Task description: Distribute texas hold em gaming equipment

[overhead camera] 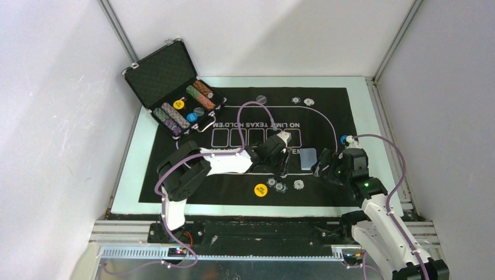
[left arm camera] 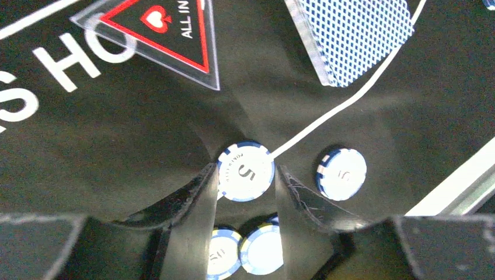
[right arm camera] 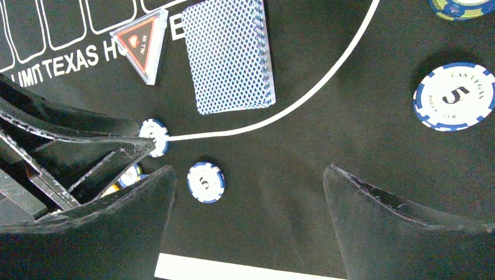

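The left fingers (left arm camera: 190, 201) flank a white-blue chip (left arm camera: 246, 172), grip unclear; the right fingers (right arm camera: 373, 213) stand wide open

White walls (overhead camera: 52, 116) — aluminium corner posts (overhead camera: 119, 32) — ring a pale table (overhead camera: 131, 175).

We look down from high up on the near side, far away, at the whole black mat (overhead camera: 222, 189). From the left wrist we sit very close to the mat, peeking past the left tool (left arm camera: 246, 170), below and left of the card deck (left arm camera: 350, 41). From the right wrist we look from a bit higher, just below the deck. All three views share the deck; both wrist views share the triangle marker (left arm camera: 166, 32) left of it.
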`<state>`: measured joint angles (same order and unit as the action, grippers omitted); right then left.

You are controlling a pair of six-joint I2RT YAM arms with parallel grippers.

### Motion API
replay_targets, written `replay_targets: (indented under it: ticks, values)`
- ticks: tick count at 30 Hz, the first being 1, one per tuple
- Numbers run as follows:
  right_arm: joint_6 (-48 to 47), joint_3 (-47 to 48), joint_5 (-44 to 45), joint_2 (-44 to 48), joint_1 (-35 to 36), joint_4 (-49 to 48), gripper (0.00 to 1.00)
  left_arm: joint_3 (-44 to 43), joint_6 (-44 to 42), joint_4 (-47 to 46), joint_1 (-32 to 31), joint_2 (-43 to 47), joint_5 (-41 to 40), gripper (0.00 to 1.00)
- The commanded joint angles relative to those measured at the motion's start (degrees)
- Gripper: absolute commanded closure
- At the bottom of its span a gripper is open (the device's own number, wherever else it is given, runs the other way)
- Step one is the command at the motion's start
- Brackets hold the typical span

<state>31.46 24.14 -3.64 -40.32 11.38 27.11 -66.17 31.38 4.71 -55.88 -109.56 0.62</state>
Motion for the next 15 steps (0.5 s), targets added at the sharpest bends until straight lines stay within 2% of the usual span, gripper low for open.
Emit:
replay_targets:
  ticks: [1, 9, 15]
  values:
    - [0.4, 0.2, 0.9, 0.5, -0.3, -1.3, 0.01, 0.1, 0.4, -0.5, -1.7, -0.3, 3.2, 0.57]
    - [0.4, 0.2, 0.8, 0.7, -0.3, -1.2, 0.00, -1.0, -0.1, -0.2, -5.2, -0.4, 4.1, 0.60]
    - [0.4, 0.2, 0.7, 1.0, -0.3, -1.0, 0.01, -1.7, -0.4, -0.3, -5.6, -0.4, 4.0, 0.60]
